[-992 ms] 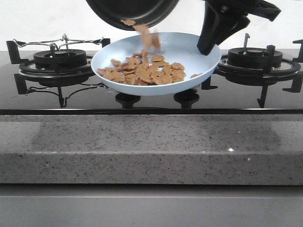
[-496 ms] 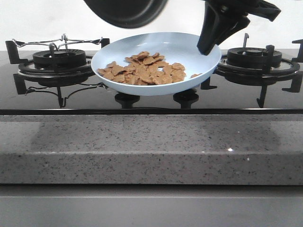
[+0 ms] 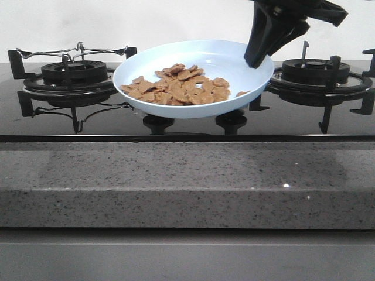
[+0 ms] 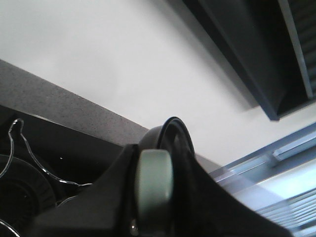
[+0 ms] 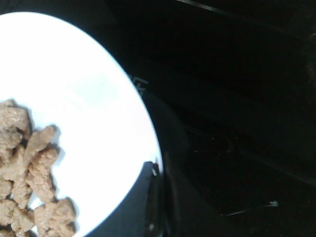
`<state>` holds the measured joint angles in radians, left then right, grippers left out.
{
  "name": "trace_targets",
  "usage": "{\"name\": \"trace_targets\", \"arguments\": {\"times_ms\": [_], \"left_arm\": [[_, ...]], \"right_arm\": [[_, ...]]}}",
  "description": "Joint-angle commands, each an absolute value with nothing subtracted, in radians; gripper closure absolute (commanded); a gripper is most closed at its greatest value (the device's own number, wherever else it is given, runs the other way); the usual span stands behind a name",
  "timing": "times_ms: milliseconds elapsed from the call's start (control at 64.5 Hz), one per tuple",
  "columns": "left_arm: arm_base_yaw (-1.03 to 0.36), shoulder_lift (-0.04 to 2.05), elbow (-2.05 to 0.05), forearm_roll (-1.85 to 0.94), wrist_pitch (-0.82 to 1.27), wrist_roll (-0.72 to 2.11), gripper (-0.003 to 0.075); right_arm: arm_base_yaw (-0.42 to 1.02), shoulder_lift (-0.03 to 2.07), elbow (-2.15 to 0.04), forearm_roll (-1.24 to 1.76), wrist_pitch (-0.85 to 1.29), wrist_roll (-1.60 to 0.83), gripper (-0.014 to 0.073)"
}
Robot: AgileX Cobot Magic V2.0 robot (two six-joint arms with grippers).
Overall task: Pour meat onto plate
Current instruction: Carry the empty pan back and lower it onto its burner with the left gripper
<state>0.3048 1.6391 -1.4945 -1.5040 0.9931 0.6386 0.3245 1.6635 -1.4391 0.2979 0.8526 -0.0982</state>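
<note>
Speckled grey stone counter (image 3: pixel 187 181) fills the lower half of the front frame; above it a glossy black cooktop (image 3: pixel 117 120) runs edge to edge, a white wall behind. Left burner (image 3: pixel 73 73) sits at the left of the frame under a thin wire trivet (image 3: pixel 70 51); right burner (image 3: pixel 316 70) sits at the right. Between them, center frame, the plate (image 3: pixel 234 61) is tilted, its near rim lower than its far rim, and it appears lifted clear of the cooktop. The meat (image 3: pixel 181 86) lies heaped on the plate's left-center, with one stray piece near the right inner wall. My right gripper (image 3: pixel 256 58) comes down from the upper right of the front frame, and its dark fingers (image 3: pixel 269 32) meet the plate's right rim; in the right wrist view the plate (image 5: pixel 89 108) rim enters the fingers (image 5: pixel 153 197) at the lower center, jaws pinching the rim, meat (image 5: pixel 34 182) at the lower left. My left gripper (image 4: pixel 155 197) is outside the front frame. In the left wrist view a pale finger pad (image 4: pixel 154 185) presses against a thin dark curved rim (image 4: pixel 177 133) at lower center, jaws clamped on it; that object is the black pan the meat was poured from. White wall, a dark overhead edge and the black cooktop with a burner fill most of the rest of that frame.
</note>
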Motion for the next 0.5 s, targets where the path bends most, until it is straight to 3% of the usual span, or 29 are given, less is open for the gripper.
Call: {"name": "trace_targets", "arguments": {"times_ms": [0,481], "left_arm": [[0.335,1.660,-1.527,-1.680,1.057,0.598,0.0741],[0.363,1.857,-1.527,-1.643,1.013,0.545,0.0741]], "right_arm": [[0.322,1.619,-1.463,0.317,0.808,-0.108,0.0664],[0.322,1.619,-1.463,0.317,0.808,-0.108,0.0664]]}}
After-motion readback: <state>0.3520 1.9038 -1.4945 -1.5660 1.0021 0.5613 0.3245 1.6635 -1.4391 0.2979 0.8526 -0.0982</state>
